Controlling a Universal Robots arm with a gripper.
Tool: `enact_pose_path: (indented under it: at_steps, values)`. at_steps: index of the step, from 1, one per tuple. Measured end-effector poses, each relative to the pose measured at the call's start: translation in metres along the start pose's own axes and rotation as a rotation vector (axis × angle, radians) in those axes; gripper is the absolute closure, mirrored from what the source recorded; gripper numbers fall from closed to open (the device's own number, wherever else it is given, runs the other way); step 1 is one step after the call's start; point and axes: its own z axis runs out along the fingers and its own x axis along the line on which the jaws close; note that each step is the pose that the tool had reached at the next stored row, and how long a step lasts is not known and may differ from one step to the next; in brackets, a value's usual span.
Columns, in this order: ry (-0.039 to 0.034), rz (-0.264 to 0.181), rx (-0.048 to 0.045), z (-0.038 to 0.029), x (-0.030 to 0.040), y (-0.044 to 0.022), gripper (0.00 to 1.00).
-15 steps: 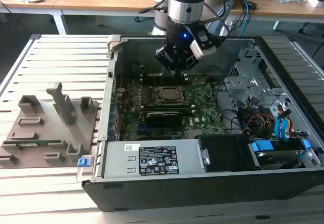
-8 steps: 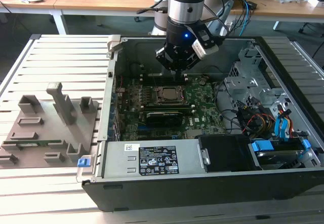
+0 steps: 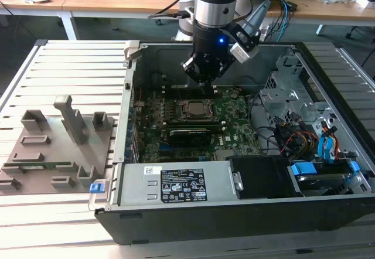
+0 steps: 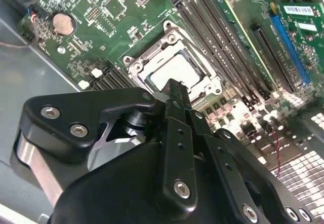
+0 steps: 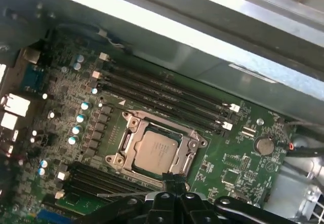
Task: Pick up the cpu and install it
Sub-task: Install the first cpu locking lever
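The cpu (image 5: pixel 154 150) lies flat inside the metal-framed socket (image 5: pixel 132 124) on the green motherboard, its silvery top showing in both wrist views (image 4: pixel 175 72). In the exterior view the cpu (image 3: pixel 193 110) sits mid-board inside the open computer case (image 3: pixel 126 153). My gripper (image 3: pixel 203 81) hangs a little above the board, just beyond the socket's far edge. Its black fingers (image 4: pixel 174 95) are pressed together, shut, with nothing between them. In the first wrist view the gripper (image 5: pixel 174 178) tip overlaps the socket's rim.
A grey plastic tray (image 3: pixel 53 147) with posts and slots lies on the slatted table at the exterior view's left. Memory slots (image 5: pixel 167 100) run beside the socket. A power supply (image 3: pixel 181 184), drive cage (image 3: pixel 287 89) and cables (image 3: pixel 299 139) crowd the case.
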Motion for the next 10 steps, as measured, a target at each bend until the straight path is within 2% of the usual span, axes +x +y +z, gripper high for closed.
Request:
enact_pose_path:
  at_steps: [2, 7, 10]
  values:
    - [-0.0018, -0.044, -0.0006, 0.0000, 0.0000, 0.0000, 0.89]
    - [-0.0050, -0.117, -0.0016, 0.0000, 0.0000, 0.0000, 0.89]
    - [-0.0086, -0.198, -0.0027, 0.0000, 0.0000, 0.0000, 0.89]
